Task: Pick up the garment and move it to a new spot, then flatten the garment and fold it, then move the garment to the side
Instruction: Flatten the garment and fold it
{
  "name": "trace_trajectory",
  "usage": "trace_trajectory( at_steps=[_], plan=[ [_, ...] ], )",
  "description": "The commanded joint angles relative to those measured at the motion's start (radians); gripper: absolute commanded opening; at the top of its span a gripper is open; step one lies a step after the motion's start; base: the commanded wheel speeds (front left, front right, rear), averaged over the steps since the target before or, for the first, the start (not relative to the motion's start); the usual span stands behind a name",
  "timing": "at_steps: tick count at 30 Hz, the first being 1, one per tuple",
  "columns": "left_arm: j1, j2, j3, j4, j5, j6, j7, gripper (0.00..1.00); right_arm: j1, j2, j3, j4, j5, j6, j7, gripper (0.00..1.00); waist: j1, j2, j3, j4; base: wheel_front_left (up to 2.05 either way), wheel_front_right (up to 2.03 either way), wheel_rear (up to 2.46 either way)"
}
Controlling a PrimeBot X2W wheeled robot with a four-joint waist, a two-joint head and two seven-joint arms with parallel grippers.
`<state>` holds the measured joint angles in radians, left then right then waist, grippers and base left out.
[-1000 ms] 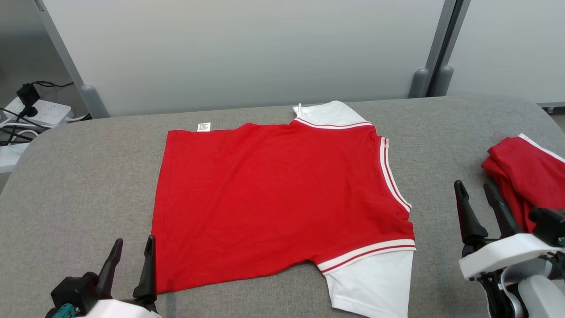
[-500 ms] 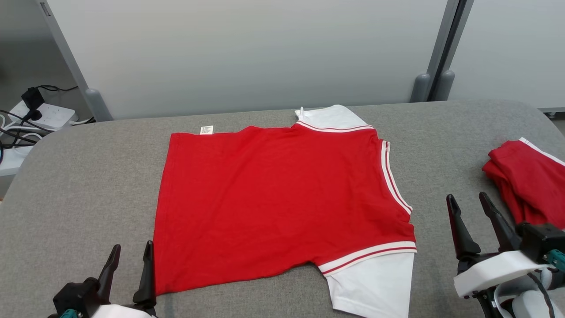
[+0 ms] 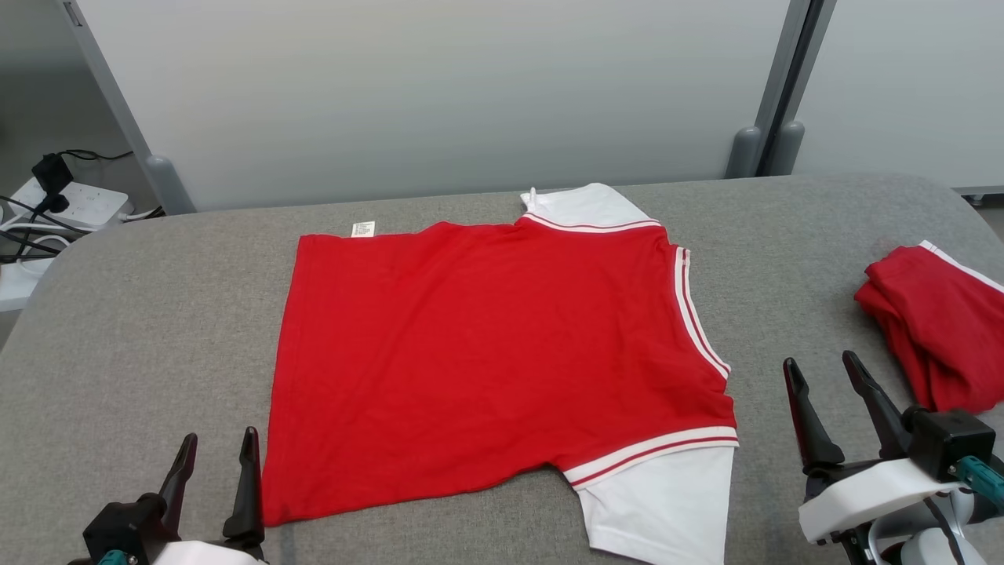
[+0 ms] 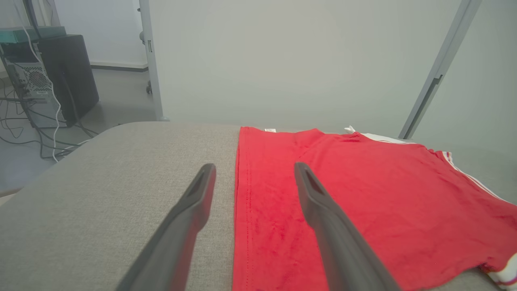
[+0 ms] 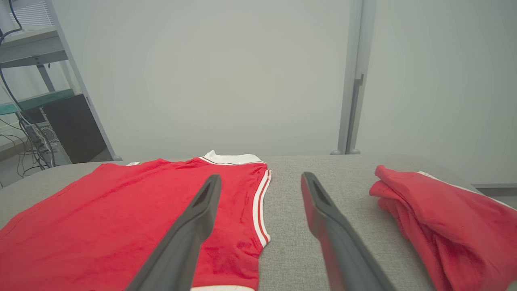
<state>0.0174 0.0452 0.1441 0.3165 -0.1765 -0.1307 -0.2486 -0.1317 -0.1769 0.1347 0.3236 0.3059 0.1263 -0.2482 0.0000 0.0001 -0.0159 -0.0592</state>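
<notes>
Head view: red garment (image 3: 486,361) w/ white sleeves lies flat mid-table (image 3: 141,329). Left hand (image 3: 220,435) is lower left, fingers spread, empty, just beside the garment's near corner. Right hand (image 3: 818,359) is spread, empty, btwn garment & a bunched red pile (image 3: 933,314).
Left wrist view: fingers straddle the garment's side edge.
Right wrist view: one finger over the garment, the other over bare table.

A grey fabric-covered table (image 3: 141,314) with rounded corners carries a red shirt (image 3: 486,353) spread flat at its middle, with one white sleeve toward the far edge and one at the near edge. A bunched red garment (image 3: 933,322) lies by the right edge, possibly overhanging it.
</notes>
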Motion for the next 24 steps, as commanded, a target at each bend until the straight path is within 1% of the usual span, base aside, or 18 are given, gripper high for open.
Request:
trace_trajectory(
  at_steps=[1, 9, 14, 20, 24],
  plan=[
    [-0.018, 0.007, 0.034, -0.026, 0.007, 0.001, -0.013, 1.00, -0.010, -0.006, 0.014, -0.032, -0.007, 0.004, -0.014, 1.00, 0.0000, -0.0001, 0.000, 0.001, 0.00, 0.00, 0.00],
    [-0.019, 0.005, 0.034, -0.021, 0.003, 0.000, -0.013, 1.00, -0.014, -0.004, 0.026, -0.021, -0.006, 0.004, -0.014, 1.00, 0.0000, -0.0001, 0.003, 0.001, 0.00, 0.00, 0.00],
    [-0.022, 0.005, 0.033, -0.016, -0.004, 0.000, -0.013, 1.00, -0.014, -0.003, 0.051, -0.002, -0.003, 0.004, -0.014, 1.00, 0.0000, -0.0001, 0.005, 0.000, 0.00, 0.00, 0.00],
    [-0.028, 0.005, 0.026, -0.007, -0.012, 0.000, -0.013, 1.00, 0.024, -0.024, 0.145, 0.050, 0.009, 0.004, -0.014, 1.00, 0.0000, -0.0001, 0.011, 0.000, 0.00, 0.00, 0.00],
    [-0.027, 0.005, 0.023, -0.004, -0.015, 0.000, -0.013, 1.00, 0.062, -0.039, 0.184, 0.078, 0.031, 0.004, -0.014, 1.00, 0.0000, -0.0001, 0.020, -0.004, 0.00, 0.00, 0.00]
  ],
)
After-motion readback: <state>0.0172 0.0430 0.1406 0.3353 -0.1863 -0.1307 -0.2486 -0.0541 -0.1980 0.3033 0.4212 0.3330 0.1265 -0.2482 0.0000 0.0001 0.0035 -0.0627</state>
